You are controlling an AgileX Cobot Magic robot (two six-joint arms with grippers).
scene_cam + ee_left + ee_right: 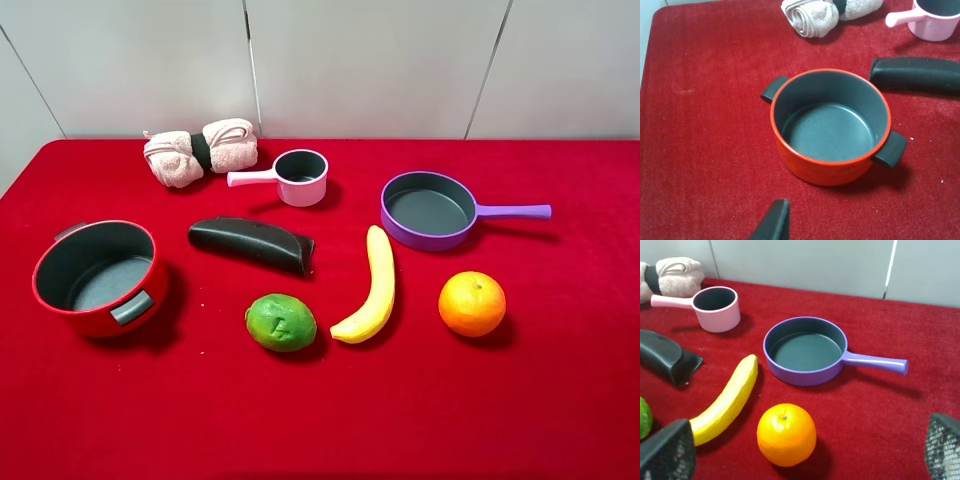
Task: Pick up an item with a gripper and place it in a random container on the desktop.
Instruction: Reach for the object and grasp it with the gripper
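Note:
The green lime (281,322) with a dark mark lies on the red cloth desktop (560,400) at front centre; a sliver of it shows in the right wrist view (644,417). The pink saucepan (302,177) stands upright and empty at the back centre, handle pointing left; it also shows in the left wrist view (939,22) and the right wrist view (717,308). No arm shows in the exterior view. My right gripper (805,445) is open wide, above the orange side. Only one finger (774,220) of my left gripper shows, near the red pot.
A red pot (95,278) with grey handles stands front left. A purple frying pan (428,210) is at the right, a banana (372,285) and an orange (472,303) in front of it. A black pouch (250,243) and a rolled pink towel (200,150) lie behind the lime.

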